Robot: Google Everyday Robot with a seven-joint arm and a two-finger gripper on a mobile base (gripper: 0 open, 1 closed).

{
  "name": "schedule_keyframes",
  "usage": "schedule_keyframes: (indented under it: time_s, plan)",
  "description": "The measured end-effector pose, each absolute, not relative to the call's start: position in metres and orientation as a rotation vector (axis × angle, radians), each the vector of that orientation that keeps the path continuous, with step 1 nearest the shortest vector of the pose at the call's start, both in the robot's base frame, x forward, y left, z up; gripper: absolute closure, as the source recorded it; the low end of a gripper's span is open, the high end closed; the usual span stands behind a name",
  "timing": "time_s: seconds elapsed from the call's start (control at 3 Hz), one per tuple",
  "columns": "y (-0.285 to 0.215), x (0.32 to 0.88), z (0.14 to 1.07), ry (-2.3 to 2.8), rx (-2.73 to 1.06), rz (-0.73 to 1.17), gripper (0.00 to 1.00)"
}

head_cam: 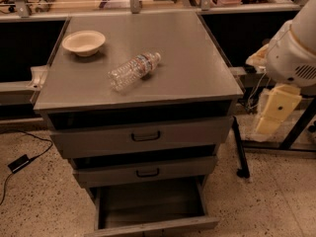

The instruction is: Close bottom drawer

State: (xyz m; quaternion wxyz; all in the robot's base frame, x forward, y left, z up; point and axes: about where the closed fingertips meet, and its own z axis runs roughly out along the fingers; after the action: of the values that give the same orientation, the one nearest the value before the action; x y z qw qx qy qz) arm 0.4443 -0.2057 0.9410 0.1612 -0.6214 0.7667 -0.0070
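The grey cabinet (143, 95) has three drawers. The bottom drawer (148, 204) is pulled far out at the lower edge of the view. Its empty inside shows, and its front panel (158, 227) is cut by the frame edge with its handle hidden. The middle drawer (143, 172) and the top drawer (143, 136) stand slightly out. My gripper (275, 113) hangs as a cream-coloured piece under the white arm (294, 53). It is to the right of the cabinet and higher than the cabinet top, apart from all drawers.
A white bowl (84, 42) and a clear plastic bottle (134, 70) lying on its side are on the cabinet top. A black table leg (239, 147) stands at the right. A cable and a black adapter (19, 163) lie on the floor at the left.
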Motion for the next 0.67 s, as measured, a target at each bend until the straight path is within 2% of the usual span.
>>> schedule_keyframes:
  time_s: [0.67]
  plan:
    - [-0.157,0.441,0.809,2.078,-1.934,-0.024,0.0]
